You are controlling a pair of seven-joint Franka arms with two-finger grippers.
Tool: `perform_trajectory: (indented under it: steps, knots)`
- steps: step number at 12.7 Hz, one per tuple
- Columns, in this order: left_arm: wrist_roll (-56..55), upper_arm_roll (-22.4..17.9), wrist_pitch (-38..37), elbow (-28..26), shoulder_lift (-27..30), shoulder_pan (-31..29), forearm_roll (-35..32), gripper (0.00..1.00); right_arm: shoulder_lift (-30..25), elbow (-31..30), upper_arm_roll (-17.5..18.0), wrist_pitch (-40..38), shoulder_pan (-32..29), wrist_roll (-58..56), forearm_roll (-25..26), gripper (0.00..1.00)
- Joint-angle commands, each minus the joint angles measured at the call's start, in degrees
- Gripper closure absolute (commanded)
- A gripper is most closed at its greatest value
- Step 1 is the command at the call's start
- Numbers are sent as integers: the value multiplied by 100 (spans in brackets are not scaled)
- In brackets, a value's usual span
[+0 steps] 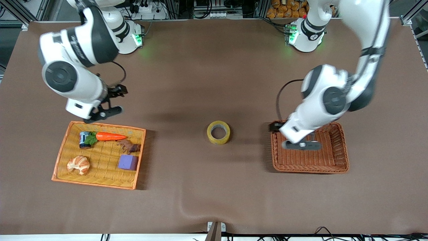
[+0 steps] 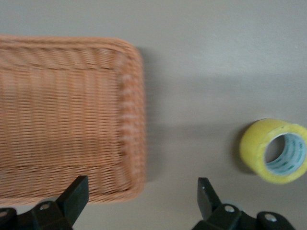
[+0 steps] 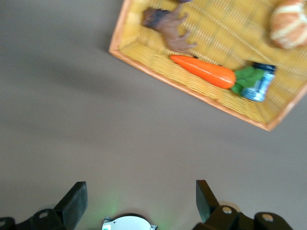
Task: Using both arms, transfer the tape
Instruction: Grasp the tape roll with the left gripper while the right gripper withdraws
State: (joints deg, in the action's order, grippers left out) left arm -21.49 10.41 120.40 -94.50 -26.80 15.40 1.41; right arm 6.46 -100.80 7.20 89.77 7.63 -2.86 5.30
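The tape (image 1: 218,132), a yellowish roll with a grey core, lies flat on the brown table between the two baskets. It also shows in the left wrist view (image 2: 275,150). My left gripper (image 1: 302,145) hangs open and empty over the brown wicker basket (image 1: 311,164), at the basket's end nearest the tape; in its wrist view (image 2: 141,187) the jaws stand wide apart over the basket's corner (image 2: 72,120). My right gripper (image 1: 115,100) is open and empty over bare table just farther from the front camera than the yellow basket (image 1: 63,157); its own wrist view (image 3: 141,188) shows it too.
The yellow basket (image 3: 192,81) holds a carrot (image 1: 110,136), a small can (image 1: 83,139), a croissant (image 1: 78,164), a purple block (image 1: 128,162) and a brown item (image 1: 128,146). The brown wicker basket holds nothing that I can see.
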Motion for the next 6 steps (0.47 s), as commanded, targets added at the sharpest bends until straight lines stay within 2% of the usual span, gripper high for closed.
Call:
perform_trajectory:
  steps: [1,4,6]
  knots:
    - [-451,-74,89,413,-482,637,-341,0,-303,172,89,14,-620,-48,-143,0]
    - [-1302,-100,98,888,-1167,1279,-431,0,-250,859,89,102,-1051,5,-143,0]
    - [-1672,-153,185,1406,-1571,1571,-413,0,-303,1193,45,50,-1079,14,-135,0]
